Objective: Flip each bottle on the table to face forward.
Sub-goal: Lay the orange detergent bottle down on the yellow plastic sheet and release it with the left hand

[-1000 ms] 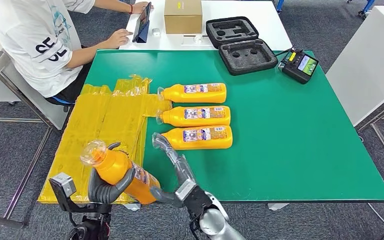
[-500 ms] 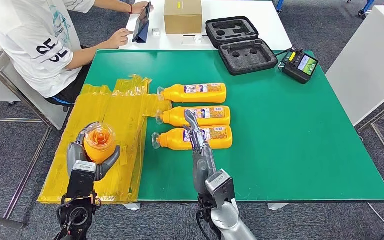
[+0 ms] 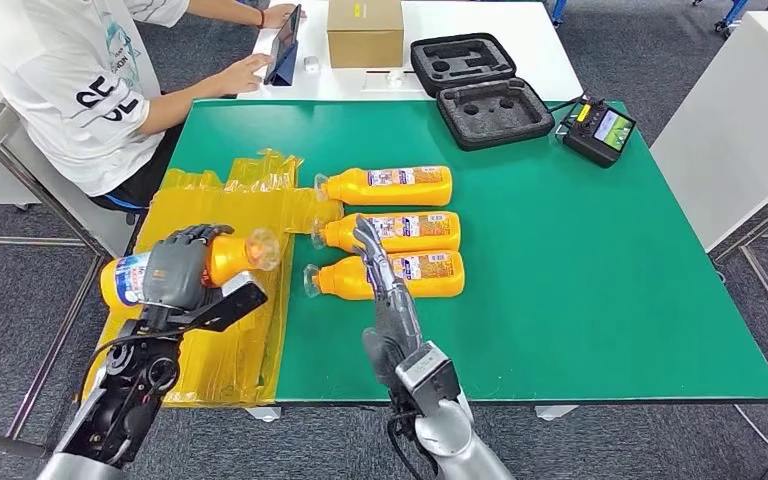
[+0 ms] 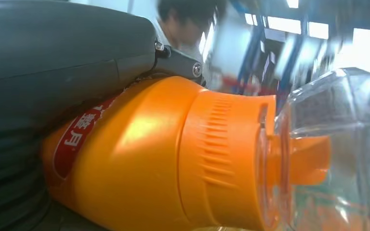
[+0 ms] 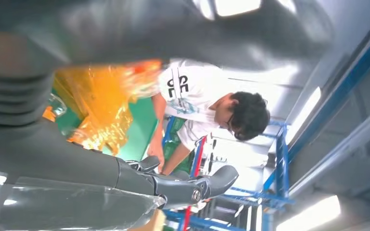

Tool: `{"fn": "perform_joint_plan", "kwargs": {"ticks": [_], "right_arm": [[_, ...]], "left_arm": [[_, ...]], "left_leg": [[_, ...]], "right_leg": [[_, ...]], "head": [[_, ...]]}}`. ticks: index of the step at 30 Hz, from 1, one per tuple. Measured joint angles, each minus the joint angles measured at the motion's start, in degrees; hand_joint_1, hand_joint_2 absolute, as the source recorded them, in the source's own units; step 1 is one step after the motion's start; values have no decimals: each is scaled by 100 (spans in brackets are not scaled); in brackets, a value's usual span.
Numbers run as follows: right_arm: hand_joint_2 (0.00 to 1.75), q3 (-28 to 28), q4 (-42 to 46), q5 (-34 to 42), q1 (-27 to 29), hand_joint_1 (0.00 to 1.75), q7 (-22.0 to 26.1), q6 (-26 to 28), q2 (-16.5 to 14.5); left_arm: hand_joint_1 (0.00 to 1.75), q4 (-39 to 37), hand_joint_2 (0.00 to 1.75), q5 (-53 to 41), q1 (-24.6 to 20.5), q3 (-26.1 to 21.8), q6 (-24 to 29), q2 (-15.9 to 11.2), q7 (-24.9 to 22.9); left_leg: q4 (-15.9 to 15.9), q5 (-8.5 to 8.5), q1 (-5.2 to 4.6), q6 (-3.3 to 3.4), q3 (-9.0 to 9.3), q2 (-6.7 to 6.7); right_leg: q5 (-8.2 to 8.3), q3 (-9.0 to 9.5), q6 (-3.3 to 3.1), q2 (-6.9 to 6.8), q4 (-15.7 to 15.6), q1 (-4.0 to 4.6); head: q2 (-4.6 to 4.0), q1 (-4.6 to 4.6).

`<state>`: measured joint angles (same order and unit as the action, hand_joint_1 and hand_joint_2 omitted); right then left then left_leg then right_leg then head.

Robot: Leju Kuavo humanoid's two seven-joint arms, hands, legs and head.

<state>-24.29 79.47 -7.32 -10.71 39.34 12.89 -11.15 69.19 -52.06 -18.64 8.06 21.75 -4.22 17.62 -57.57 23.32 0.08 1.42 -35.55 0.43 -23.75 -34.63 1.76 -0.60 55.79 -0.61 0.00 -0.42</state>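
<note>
My left hand (image 3: 175, 268) grips an orange bottle (image 3: 222, 258) and holds it level over the yellow plastic wrap (image 3: 222, 222). Its clear cap (image 3: 261, 246) points right and its labelled base points left. Close up, the orange bottle (image 4: 164, 154) and its clear cap (image 4: 337, 139) sit against the hand (image 4: 53, 77). Three more orange bottles lie in a column on the green table (image 3: 580, 270), caps to the left: far (image 3: 392, 186), middle (image 3: 410, 232) and near (image 3: 430, 276). My right hand (image 3: 375, 262) holds nothing, with its fingers (image 5: 173, 185) stretched out straight over the near bottle's neck end.
A person (image 3: 80, 80) sits at the back left, touching a tablet (image 3: 285, 45). A cardboard box (image 3: 365, 32), an open black foam case (image 3: 480, 88) and a controller (image 3: 600, 130) stand along the back. A white cabinet (image 3: 740, 140) flanks the table's right side.
My left hand has turned the bottle from cap facing up at the camera to lying level with the cap pointing right. My right hand has risen slightly over the near bottle.
</note>
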Motion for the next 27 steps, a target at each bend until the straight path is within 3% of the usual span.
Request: {"fn": "perform_joint_plan", "kwargs": {"ticks": [8, 18, 27], "right_arm": [[175, -384, -67, -518, -466, 0, -267, -30, -60], [175, -494, -110, -547, -545, 0, -275, -39, -59], [175, -704, -359, -622, -719, 0, -363, -128, -95]], "left_arm": [[175, -1510, 175, -410, -642, 478, -286, -88, -172], [175, -1956, 175, -505, -806, 621, -320, -121, -252], [174, -2446, 175, -668, -1066, 726, -1059, -171, -481]], "left_leg": [[-1, -4, 0, -2, -2, 1], [-1, -2, 0, -3, -5, 0], [0, -3, 1, -3, -2, -3]], "right_leg": [[0, 0, 0, -1, 2, 0], [-1, -2, 0, -1, 1, 0], [-1, 5, 0, -4, 2, 0]], "head": [[0, 0], [0, 1], [0, -1]]}}
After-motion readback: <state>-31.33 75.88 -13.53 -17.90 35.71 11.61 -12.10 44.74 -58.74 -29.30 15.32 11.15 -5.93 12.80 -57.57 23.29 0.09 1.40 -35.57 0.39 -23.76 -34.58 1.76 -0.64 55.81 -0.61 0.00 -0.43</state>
